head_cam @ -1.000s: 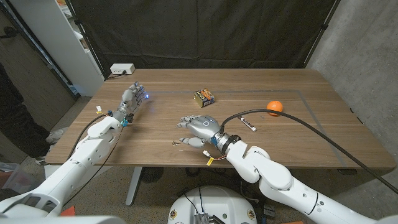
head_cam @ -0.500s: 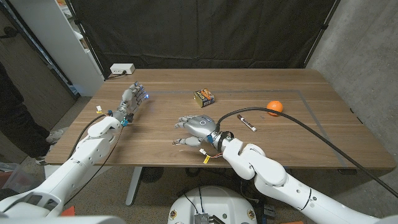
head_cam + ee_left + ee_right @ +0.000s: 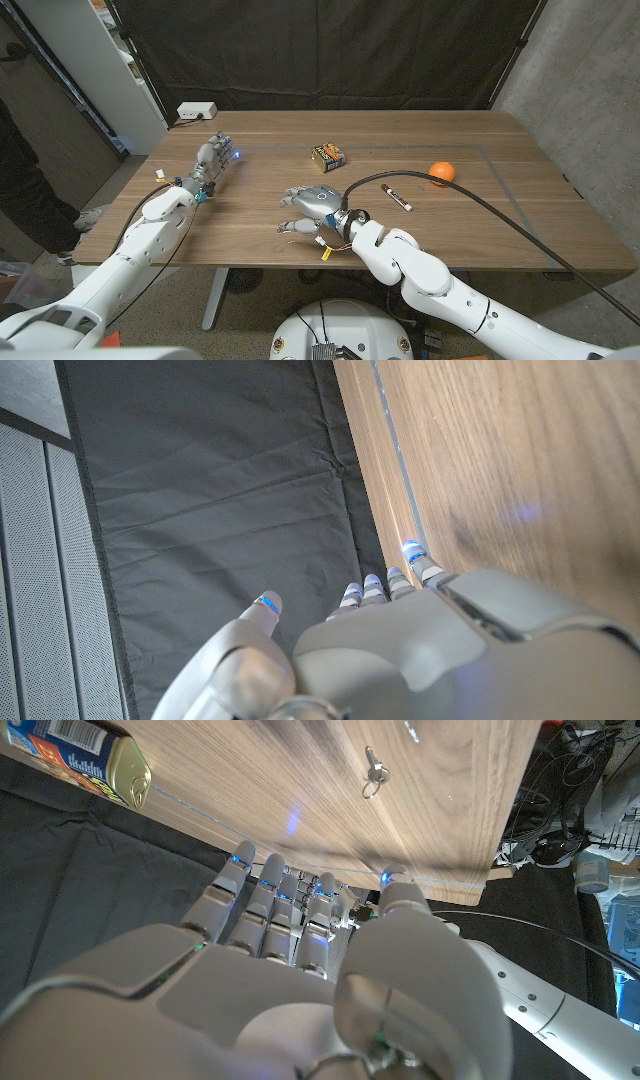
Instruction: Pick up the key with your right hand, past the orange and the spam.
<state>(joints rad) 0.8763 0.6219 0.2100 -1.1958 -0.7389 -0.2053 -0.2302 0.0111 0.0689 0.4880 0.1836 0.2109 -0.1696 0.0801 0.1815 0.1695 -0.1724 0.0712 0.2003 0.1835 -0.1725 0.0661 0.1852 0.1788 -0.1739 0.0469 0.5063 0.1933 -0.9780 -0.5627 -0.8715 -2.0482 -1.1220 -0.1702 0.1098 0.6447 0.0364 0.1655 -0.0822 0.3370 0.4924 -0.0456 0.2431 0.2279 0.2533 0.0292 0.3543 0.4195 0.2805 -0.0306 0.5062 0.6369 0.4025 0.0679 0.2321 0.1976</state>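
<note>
The key is lying untouched on the wooden surface, toward 12 o'clock of your right hand, whose fingers are hanging spread and holding nothing; reach and grasp remain. You're passing the spam; its label isn't legible. The orange is sitting at 3 o'clock.

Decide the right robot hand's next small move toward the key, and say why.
Probably ease the right robot hand down toward the key. The right wrist view shows the key on bare wood ahead of the fingertips, apart from them; the hand holds nothing, fingers apart. The spam can sits off to the side.
</note>
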